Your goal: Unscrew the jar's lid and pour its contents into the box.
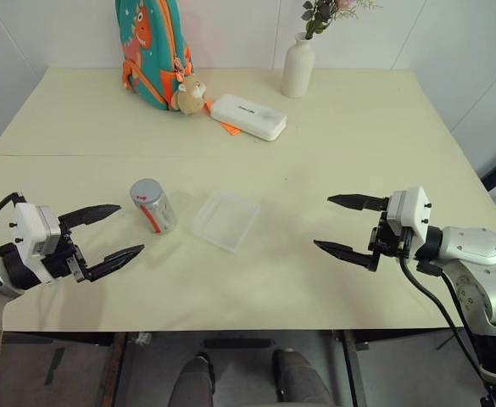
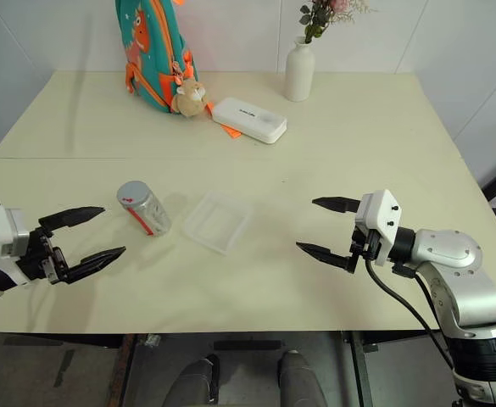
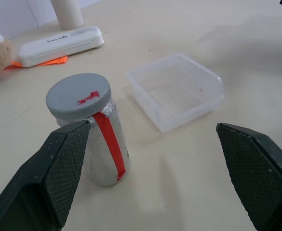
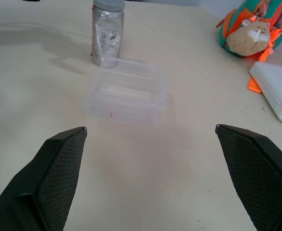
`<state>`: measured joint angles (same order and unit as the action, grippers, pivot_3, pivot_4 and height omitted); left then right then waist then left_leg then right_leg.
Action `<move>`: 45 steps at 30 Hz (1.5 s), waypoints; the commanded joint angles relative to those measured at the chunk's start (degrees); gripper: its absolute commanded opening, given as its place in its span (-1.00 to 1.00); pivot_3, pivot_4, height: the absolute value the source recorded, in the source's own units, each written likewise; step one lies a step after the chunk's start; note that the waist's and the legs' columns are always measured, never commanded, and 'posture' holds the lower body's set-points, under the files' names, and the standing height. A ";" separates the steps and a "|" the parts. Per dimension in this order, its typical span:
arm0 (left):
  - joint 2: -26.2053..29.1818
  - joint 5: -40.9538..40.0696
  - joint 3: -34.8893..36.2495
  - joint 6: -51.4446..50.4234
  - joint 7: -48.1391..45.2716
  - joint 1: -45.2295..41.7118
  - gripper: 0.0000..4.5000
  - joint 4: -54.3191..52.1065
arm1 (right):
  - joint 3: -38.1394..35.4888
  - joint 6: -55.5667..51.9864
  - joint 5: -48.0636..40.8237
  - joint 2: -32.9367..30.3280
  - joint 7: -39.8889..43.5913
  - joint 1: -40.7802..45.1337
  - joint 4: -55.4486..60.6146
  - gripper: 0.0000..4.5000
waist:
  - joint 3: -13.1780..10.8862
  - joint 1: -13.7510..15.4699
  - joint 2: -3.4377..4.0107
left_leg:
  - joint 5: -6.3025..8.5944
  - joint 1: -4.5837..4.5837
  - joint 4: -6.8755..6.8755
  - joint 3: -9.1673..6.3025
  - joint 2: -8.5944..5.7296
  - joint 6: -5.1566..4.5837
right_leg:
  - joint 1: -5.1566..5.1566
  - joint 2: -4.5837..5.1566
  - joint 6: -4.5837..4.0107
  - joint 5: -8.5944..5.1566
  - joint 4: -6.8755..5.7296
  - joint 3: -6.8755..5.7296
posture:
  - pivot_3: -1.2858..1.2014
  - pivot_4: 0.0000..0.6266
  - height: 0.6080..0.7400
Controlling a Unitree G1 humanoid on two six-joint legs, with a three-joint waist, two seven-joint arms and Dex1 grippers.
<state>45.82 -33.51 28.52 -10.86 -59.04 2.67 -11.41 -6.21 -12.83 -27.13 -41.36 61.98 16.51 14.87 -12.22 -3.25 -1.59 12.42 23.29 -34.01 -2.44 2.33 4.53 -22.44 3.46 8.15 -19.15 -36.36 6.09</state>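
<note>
- The jar point(image 1: 153, 206), a small silvery cylinder with a red stripe down its side, stands upright on the cream table point(image 1: 315, 288), left of centre.
- Its lid point(image 3: 78, 96), a grey ribbed cap with a red mark on top, sits on the jar's mouth.
- The contents cannot be made out through the silvery wall.
- The box point(image 1: 225, 220), a shallow clear plastic tray with rounded corners, lies just beside the jar on its right, apart from it; it looks bare inside.
- The left gripper point(image 1: 112, 231) hangs above the table just to the left of the jar, pointing toward it, its two black fingers spread wide and holding nothing; in the left wrist view one finger point(image 3: 54, 173) overlaps the jar's lower side, but contact cannot be judged.
- The right gripper point(image 1: 346, 226) hangs over the table well to the right of the box, pointing toward it, fingers likewise wide apart and empty.
- At the far side of the table stand a teal and orange backpack point(image 1: 150, 51) with a small plush toy point(image 1: 192, 94) at its foot, a white oblong case point(image 1: 248, 116) with an orange scrap point(image 1: 230, 129) beside it, and a white vase point(image 1: 298, 67) holding flowers point(image 1: 324, 13).
</note>
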 commanded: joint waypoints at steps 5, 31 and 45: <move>-3.40 1.79 2.08 1.90 5.28 4.87 0.99 -5.78 | 2.35 -0.28 -2.15 0.47 2.97 4.87 -0.40 1.00 | 0.00 0.07 -0.01 | 0.00 -0.02 -0.13 0.00 0.00 0.00 | 0.02 0.00 0.00 0.00 -0.13 0.03 | 0.03 -0.52 1.00; -27.64 19.34 -11.24 -3.43 46.45 -3.85 0.99 -12.21 | 9.64 0.01 -4.34 14.96 5.55 23.04 -6.72 1.00 | 0.04 0.14 -0.09 | -0.03 -0.01 -0.99 -0.01 0.07 -0.05 | 0.16 -0.21 0.08 0.41 -0.47 0.17 | 0.03 -0.52 1.00; -23.13 21.17 -13.74 1.59 41.08 -13.59 0.99 2.04 | 9.14 -2.70 -4.93 15.31 0.49 20.84 -0.90 1.00 | 0.04 0.14 -0.09 | -0.02 0.03 -0.93 0.00 0.07 -0.04 | 0.09 -0.21 0.08 0.40 -0.46 0.17 | 0.03 -0.52 1.00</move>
<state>21.94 -12.96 14.99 -11.54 -17.15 -9.74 -9.64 4.04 -15.38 -30.95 -26.12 63.28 37.30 11.36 -12.19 -3.12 -1.68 12.39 23.32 -34.94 -2.43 2.40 4.49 -22.35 3.25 8.22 -18.74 -36.82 6.26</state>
